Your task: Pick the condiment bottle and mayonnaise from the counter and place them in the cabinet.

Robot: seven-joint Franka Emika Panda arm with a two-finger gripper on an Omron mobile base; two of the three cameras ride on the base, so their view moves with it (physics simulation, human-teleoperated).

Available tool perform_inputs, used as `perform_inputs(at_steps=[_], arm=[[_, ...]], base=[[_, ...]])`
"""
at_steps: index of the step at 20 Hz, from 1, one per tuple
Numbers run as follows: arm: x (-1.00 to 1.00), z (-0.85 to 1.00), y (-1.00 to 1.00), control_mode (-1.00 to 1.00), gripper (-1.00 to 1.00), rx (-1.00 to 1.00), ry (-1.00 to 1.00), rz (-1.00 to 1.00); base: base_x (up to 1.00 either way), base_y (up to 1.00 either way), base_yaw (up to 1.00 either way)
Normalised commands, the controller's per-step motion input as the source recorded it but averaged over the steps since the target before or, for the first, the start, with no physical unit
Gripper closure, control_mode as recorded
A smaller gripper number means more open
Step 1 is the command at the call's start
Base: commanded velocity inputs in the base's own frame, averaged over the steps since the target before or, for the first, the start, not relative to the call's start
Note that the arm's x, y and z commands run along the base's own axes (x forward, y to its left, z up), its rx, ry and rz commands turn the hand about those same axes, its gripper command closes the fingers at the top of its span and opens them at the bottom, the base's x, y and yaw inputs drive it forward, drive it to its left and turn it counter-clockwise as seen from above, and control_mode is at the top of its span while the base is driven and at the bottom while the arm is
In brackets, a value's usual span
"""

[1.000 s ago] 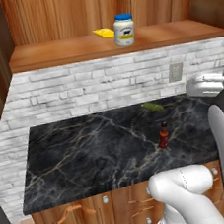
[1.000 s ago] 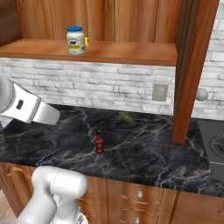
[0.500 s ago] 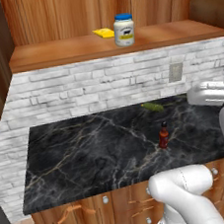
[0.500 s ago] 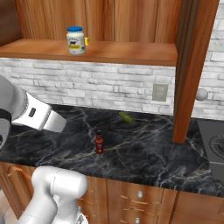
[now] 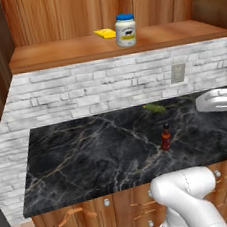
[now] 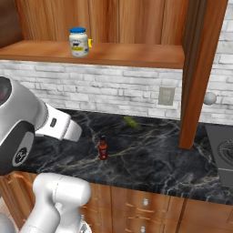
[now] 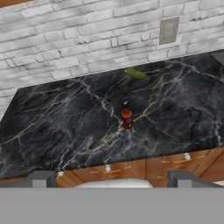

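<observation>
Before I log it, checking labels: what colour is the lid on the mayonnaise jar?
Blue, on the white mayonnaise jar; clearest in the left base view.

Small green thing (image 5: pixel 154 108) on the counter (image 5: pixel 90 153), too small to identify.

1. Condiment bottle (image 5: pixel 165 138): small, slim, dark red, with a narrow neck and black cap. Stands upright on the counter, toward its front edge, free of any contact.
2. Mayonnaise (image 5: pixel 125 30): squat white jar, round blue lid, pale label with dark marks. Stands upright on the cabinet shelf.
3. Counter (image 5: pixel 91 158): black marble slab with pale tan veins, wooden drawers with metal knobs below.
4. Cabinet (image 5: pixel 67 50): reddish-brown wooden recess above the counter, flat shelf, vertical-panel back.
</observation>
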Motion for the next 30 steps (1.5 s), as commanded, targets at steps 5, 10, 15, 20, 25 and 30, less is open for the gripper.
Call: perform_inputs(at_steps=[5,10,15,20,25,30], arm=[[0.19,-0.14,0.0,-1.0,-1.0,-0.04,0.01,0.01],[0.27,-0.15,0.0,-1.0,-1.0,-0.07,0.04,0.0],[0.31,-0.28,-0.04,-1.0,-1.0,-0.03,0.06,0.0],[0.37,-0.37,-0.02,-1.0,-1.0,0.0,0.07,0.0],[0.34,-0.29,-0.06,-1.0,-1.0,0.0,0.02,0.0],[0.32,-0.32,-0.07,-1.0,-1.0,0.0,0.01,0.0]], base=[[0.0,0.0,0.0],[0.0,0.0,0.0],[0.0,0.0,0.0],[0.0,0.0,0.0],[0.0,0.0,0.0],[0.0,0.0,0.0]])
